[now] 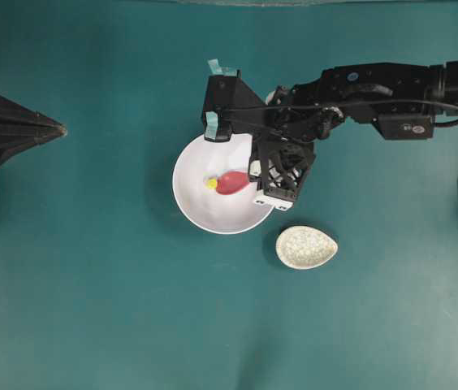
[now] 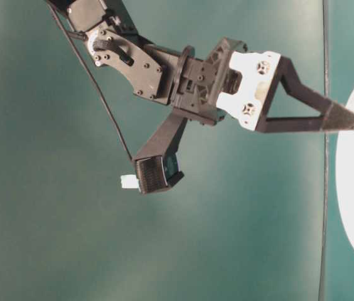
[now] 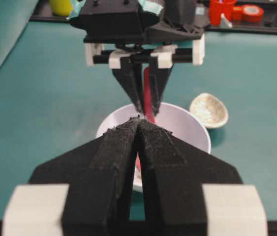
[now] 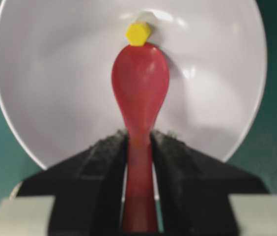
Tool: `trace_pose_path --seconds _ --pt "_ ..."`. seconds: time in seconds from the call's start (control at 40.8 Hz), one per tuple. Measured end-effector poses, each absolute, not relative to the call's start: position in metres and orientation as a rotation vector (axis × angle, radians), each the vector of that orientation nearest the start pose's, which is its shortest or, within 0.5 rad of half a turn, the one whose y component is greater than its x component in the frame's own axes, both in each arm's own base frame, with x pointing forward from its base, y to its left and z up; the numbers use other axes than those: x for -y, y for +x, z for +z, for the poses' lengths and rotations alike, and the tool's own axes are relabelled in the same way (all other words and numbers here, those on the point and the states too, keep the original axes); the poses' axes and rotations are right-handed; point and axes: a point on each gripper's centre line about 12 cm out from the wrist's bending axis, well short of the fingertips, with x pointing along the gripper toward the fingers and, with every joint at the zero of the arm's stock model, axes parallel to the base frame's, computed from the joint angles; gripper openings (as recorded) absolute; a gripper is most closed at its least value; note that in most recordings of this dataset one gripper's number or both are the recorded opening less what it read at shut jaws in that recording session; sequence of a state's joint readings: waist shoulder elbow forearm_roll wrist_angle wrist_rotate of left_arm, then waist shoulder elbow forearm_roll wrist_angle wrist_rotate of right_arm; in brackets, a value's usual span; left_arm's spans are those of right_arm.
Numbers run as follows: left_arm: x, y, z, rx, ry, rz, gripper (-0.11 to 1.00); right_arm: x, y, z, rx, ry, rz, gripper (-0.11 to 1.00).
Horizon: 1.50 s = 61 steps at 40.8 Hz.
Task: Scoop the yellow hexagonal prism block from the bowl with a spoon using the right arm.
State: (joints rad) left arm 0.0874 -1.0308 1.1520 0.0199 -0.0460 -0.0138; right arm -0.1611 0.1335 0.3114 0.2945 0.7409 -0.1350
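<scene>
Yellow hexagonal prism block [image 1: 211, 184] is lying inside the bowl [image 1: 200, 211], left of centre in the overhead view, with the tip of the spoon [image 1: 231, 183] meeting it from the 3 o'clock side. The right gripper [image 1: 263, 180] is reaching over the bowl's 3 o'clock rim, and the spoon rest [image 1: 306, 247] is sitting clear of the bowl at about 4 o'clock. The left gripper [image 1: 60, 128] is waiting well apart at the 9 o'clock edge of the table [image 1: 91, 309]. From table level, the right gripper's fingers are converging to a point with a thin red sliver of handle showing beyond them toward the bowl; the block is not showing here. In the left wrist view, the left gripper's jaws are pressed together with nothing between them, and the right gripper is facing it across the bowl, pinching the spoon handle upright. In the right wrist view, the fingers are clamping narrowly on the spoon's handle, the scoop is pointing to 12 o'clock, and the block is touching the scoop's tip, not yet on it. Judgement: the scooping step is under way, the block engaged but not loaded. The next move appears to call for pushing the tip forward and under the block, possibly against the bowl wall, then levelling the scoop before lifting; the small block could skid aside.
</scene>
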Motion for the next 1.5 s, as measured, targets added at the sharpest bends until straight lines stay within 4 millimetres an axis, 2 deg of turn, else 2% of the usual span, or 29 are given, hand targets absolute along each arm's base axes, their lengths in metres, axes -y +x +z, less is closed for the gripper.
trace_pose_path --seconds 0.368,1.497 --pt "-0.016 0.188 0.287 -0.077 0.004 0.086 0.03 0.046 0.425 0.186 -1.042 0.275 -0.04 0.25" --pt "-0.016 0.188 0.287 -0.077 0.003 0.086 0.03 0.044 0.437 0.195 -0.949 0.253 -0.044 0.25"
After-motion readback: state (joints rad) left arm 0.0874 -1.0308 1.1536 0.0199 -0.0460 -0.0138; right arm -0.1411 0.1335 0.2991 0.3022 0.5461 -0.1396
